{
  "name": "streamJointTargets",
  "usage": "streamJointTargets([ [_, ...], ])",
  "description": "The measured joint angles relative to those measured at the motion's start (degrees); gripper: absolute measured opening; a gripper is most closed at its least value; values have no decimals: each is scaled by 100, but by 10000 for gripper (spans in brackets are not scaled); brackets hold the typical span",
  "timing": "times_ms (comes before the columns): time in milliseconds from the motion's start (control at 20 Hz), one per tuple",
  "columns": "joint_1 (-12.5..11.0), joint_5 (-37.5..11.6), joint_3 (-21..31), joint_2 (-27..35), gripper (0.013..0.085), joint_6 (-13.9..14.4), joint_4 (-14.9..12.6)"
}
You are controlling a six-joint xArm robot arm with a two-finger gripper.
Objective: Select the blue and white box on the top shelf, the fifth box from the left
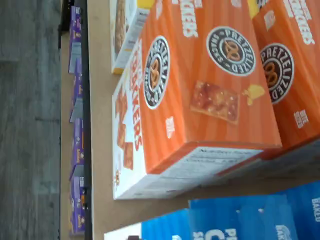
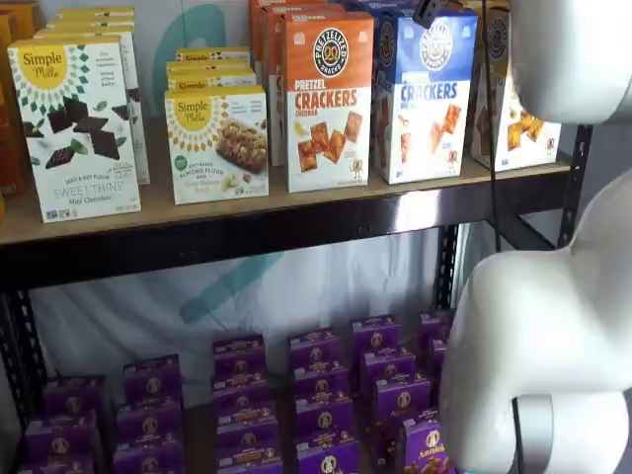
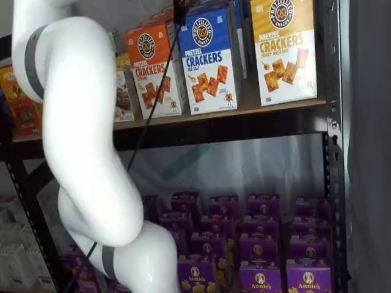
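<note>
The blue and white box (image 2: pixel 425 97) stands upright at the front of the top shelf (image 2: pixel 148 205), between an orange-and-white Pretzel Crackers box (image 2: pixel 329 99) and a yellow-and-white cracker box (image 2: pixel 513 123). It also shows in a shelf view (image 3: pixel 211 61). In the wrist view only its blue top (image 1: pixel 240 220) and a strip of its front show, beside the orange box tops (image 1: pixel 210 85). A dark bit of my gripper (image 2: pixel 427 12) hangs at the top edge just above the blue box, with a cable beside it (image 3: pixel 181 11). Its fingers do not show clearly.
Simple Mills boxes (image 2: pixel 74 128) (image 2: pixel 217 143) stand to the left on the shelf. Several purple boxes (image 2: pixel 316 395) fill the lower level. My white arm (image 2: pixel 553 296) (image 3: pixel 79 122) stands in front of the shelves. A black upright (image 3: pixel 333 152) bounds the right end.
</note>
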Motion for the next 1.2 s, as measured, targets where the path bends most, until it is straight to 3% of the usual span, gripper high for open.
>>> streamJointTargets([
  [500, 137, -73, -141, 386, 850, -147, -454],
  [900, 291, 845, -771, 819, 850, -82, -940],
  [1200, 408, 799, -673, 742, 850, -26, -1079],
])
